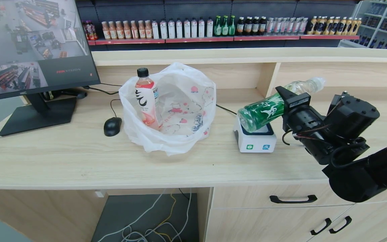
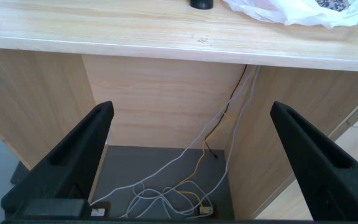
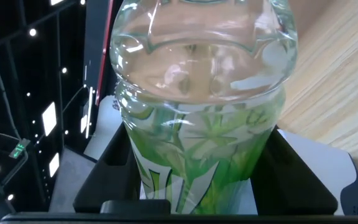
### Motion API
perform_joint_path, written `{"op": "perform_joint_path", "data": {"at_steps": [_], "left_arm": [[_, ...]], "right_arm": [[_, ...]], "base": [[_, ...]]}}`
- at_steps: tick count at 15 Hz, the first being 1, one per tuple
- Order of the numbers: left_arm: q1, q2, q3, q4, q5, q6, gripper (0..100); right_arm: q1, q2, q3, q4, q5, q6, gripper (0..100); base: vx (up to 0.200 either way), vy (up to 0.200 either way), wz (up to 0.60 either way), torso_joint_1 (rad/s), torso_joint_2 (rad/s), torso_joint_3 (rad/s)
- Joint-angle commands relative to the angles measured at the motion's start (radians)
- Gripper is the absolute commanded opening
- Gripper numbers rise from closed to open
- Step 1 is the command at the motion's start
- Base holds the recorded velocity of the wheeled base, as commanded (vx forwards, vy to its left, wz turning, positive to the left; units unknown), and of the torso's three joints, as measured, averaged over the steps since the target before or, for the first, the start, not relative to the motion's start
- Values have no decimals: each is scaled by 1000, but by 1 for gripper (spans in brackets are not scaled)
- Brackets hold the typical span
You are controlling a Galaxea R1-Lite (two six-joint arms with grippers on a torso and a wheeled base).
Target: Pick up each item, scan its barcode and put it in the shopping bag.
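Right gripper (image 1: 287,101) clasps a green-labelled bottle (image 1: 264,112) on its side, base just over the white scanner (image 1: 255,143), beside the bag (image 1: 180,134) holding a pink bottle (image 1: 146,101). Left gripper (image 2: 191,112) gapes wide in front of the counter (image 2: 104,31).

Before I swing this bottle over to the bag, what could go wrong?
1. The bottle, tilted in the right gripper, has its base right at the scanner; a sideways move without lifting could knock it.
2. The bag is limp with a slumped rim; the bottle might snag it and drag it.
3. The pink bottle leans inside the bag; a drop onto it could tip it.
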Motion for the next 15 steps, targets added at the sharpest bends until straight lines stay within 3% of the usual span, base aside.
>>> {"op": "perform_joint_path", "data": {"at_steps": [1, 15], "left_arm": [[-1, 0, 0, 0, 0, 0, 100], [0, 0, 0, 0, 0, 0, 100]], "right_arm": [[0, -3, -3, 0, 0, 0, 0], [-1, -4, 0, -25, 0, 5, 0]], "base": [[0, 0, 0, 0, 0, 0], [0, 0, 0, 0, 0, 0]]}}
